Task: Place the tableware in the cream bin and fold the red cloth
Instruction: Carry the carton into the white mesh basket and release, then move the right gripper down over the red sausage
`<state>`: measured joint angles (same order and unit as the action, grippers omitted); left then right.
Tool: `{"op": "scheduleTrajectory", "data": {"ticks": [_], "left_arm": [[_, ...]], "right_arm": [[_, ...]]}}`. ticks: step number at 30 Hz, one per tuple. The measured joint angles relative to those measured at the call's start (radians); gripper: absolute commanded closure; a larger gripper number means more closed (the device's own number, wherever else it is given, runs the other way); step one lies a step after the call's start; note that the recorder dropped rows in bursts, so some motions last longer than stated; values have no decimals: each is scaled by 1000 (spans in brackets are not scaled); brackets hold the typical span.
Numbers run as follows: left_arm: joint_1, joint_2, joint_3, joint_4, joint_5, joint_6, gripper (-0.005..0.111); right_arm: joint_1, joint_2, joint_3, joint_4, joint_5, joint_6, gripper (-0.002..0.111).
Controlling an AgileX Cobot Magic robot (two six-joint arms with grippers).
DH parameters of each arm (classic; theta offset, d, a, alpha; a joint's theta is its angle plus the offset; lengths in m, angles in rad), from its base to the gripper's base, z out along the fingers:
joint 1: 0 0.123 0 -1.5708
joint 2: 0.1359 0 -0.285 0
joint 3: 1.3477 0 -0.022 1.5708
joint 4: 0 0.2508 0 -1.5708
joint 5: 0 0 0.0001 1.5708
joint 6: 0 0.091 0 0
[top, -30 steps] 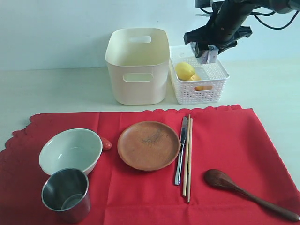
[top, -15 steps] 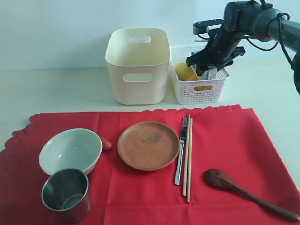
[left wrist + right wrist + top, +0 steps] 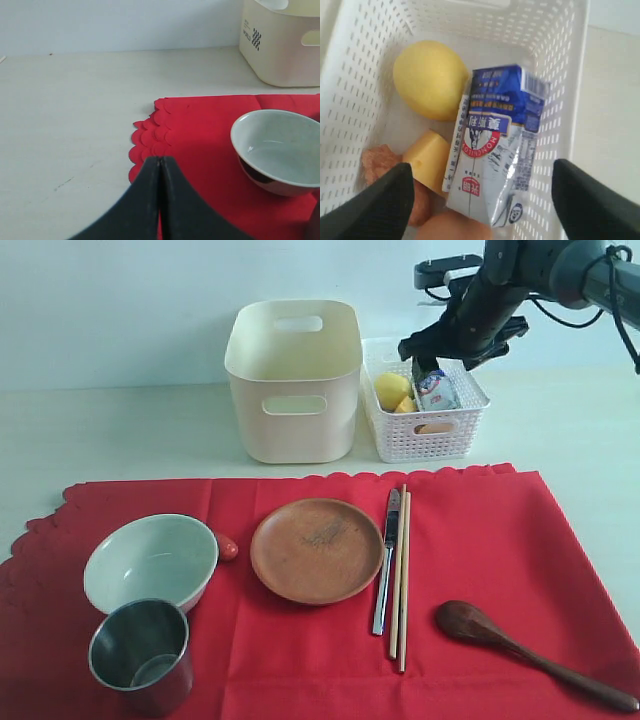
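Hovered with right hand (image 3: 485,192) spread wide over milk carton (image 3: 436,390) in white basket (image 3: 425,443), food sorted aside; held left hand (image 3: 160,200) shut at left edge of red cloth (image 3: 200,125).

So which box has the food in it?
The small white lattice basket, holding the lemon and milk carton; the tall cream bin beside it has smooth walls.

cloth (image 3: 480,540): I see bright red
bin (image 3: 290,445): cream
basket (image 3: 420,440): white lattice
carton (image 3: 495,165): blue-white print
plate (image 3: 317,550): brown
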<state>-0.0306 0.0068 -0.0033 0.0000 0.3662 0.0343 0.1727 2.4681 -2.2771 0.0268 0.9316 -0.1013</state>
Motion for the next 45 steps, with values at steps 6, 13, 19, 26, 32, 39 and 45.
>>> {"op": "scheduleTrajectory", "data": {"ticks": [6,13,19,26,32,39,45], "left_arm": [[0,0,0,0,0,0,107],[0,0,0,0,0,0,107],[0,0,0,0,0,0,107],[0,0,0,0,0,0,107],[0,0,0,0,0,0,107],[0,0,0,0,0,0,107],[0,0,0,0,0,0,107]], "right_arm": [[0,-77,-2,0,44,0,33],[0,-185,-2,222,186,-133,45],[0,-211,-2,368,272,-217,50],[8,-212,5,501,287,-308,50],[81,-216,77,503,287,-431,50],[191,-209,117,507,290,-549,50],[285,-174,117,436,290,-573,50]]}}
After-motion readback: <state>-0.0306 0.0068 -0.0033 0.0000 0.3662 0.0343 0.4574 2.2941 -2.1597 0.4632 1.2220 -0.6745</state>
